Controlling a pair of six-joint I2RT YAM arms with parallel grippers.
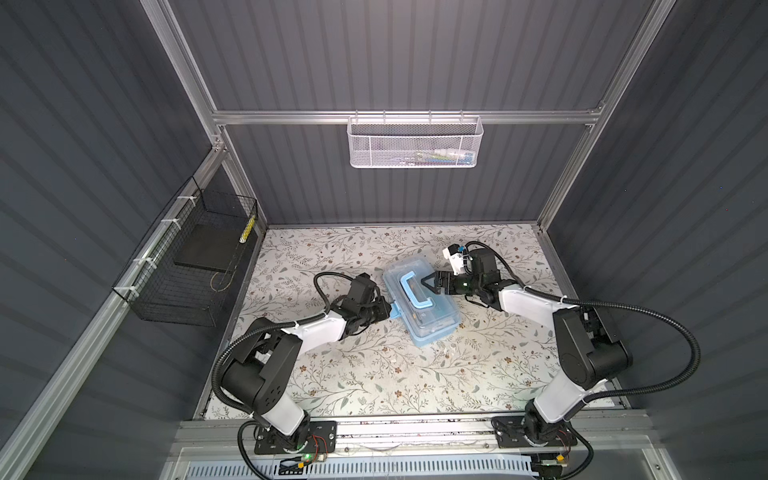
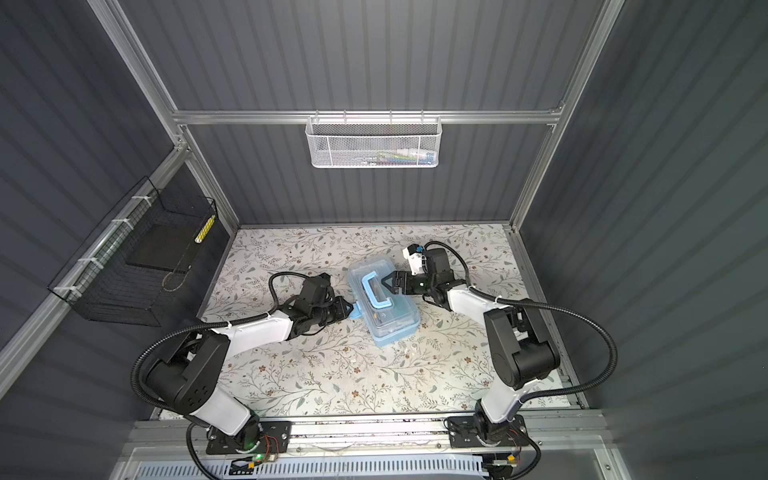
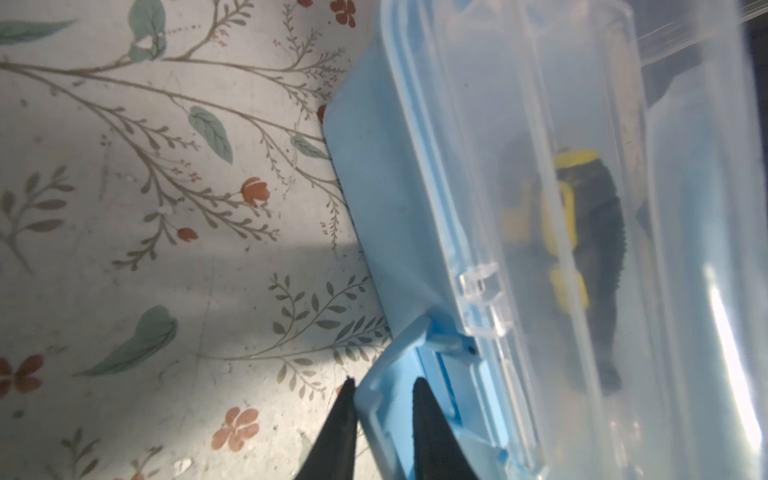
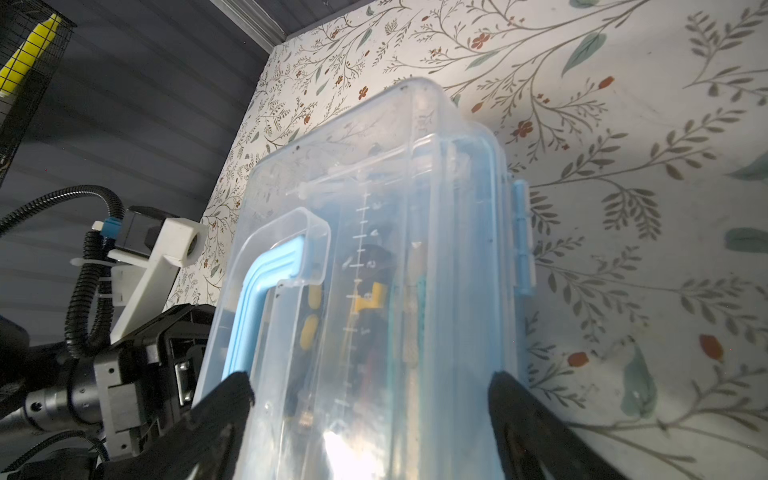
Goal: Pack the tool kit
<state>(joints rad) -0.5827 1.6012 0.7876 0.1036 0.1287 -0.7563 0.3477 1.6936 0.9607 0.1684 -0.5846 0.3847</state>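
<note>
Left gripper (image 3: 385, 386) pinches the blue latch (image 3: 386, 432) at nine o'clock on the tool kit (image 1: 419, 303); right gripper (image 4: 370, 378), spread wide, rests empty on the clear lid (image 4: 374, 187).

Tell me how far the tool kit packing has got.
Done: tools lie inside the tool box, clear lid down. In hand: left gripper pinches the blue latch, which stands out unfastened; right gripper straddles the lid. Left: snap the latch shut.
</note>
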